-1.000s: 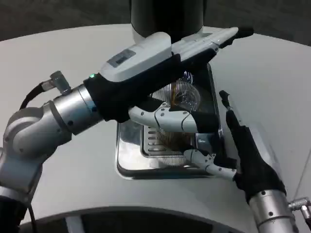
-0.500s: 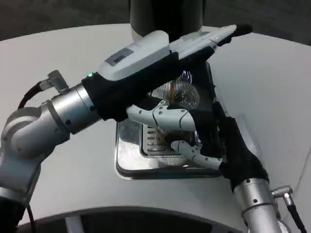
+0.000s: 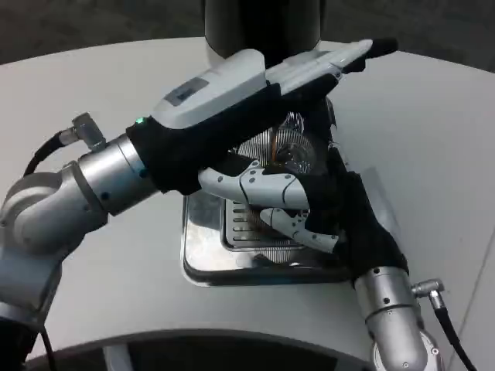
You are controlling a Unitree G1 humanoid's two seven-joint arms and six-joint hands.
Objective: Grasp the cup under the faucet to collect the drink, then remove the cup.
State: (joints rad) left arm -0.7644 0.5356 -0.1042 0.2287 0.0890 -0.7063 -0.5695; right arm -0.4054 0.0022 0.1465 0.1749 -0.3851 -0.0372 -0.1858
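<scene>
Gripping cup (image 3: 288, 154) (clear, ribbed), right hand (image 3: 340, 212), left hand (image 3: 247, 100) above

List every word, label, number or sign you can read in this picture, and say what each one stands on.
No text can be read.
A small grey patch on the white back of the left robot hand may be a label, too blurred to read.
The green dot by its wrist is a light, not a sign.

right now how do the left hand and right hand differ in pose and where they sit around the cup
The left hand reaches in from the picture's left, lying high across the cup, white back up. The right hand comes from the lower right, lower down beside the cup, its dark side showing. The left hand's thumb is at the cup's near side; whether either hand grips it cannot be told. Both sit over the metal tray.
</scene>
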